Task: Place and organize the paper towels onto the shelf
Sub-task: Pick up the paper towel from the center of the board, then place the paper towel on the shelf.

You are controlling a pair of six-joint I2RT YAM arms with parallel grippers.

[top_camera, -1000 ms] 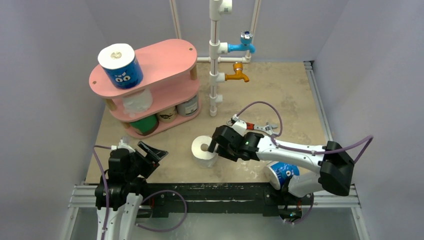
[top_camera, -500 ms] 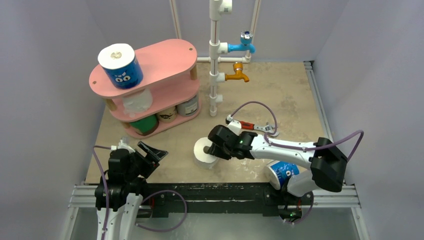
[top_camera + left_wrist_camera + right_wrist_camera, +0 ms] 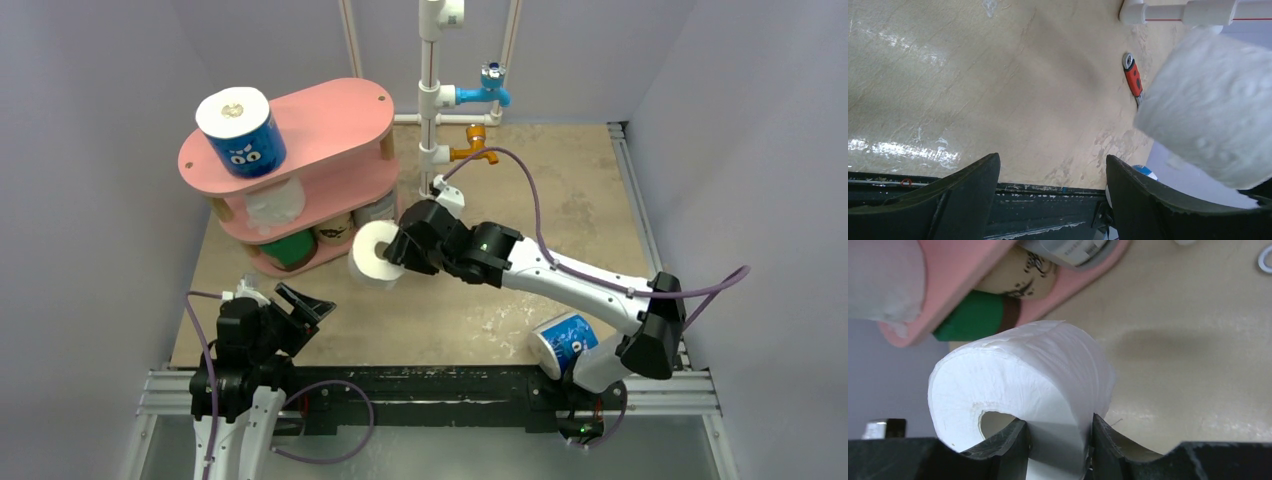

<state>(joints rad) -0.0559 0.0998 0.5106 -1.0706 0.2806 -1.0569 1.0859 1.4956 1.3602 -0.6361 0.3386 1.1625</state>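
**Bare white roll held off the table in front of the shelf**

The right gripper (image 3: 395, 250) pinches the white roll (image 3: 372, 253) by its wall, one finger in the core and one outside. The roll sits centre-left in the top view, just before the lowest tier of the shelf (image 3: 330, 120). It is judged light, soft and crushable, so grip the wall gently. The left gripper (image 3: 305, 303), lower left, is spread and empty. Seven rolls are visible: five shelved, one held, and one blue printed roll (image 3: 562, 343) at lower right.

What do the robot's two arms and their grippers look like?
Both arms match: the left arm and right arm have white tubular links joined by boxy black joint housings. Each carries a thin purple cable looping outside the links. The left gripper and right gripper are black, each with two broad tapered fingers.
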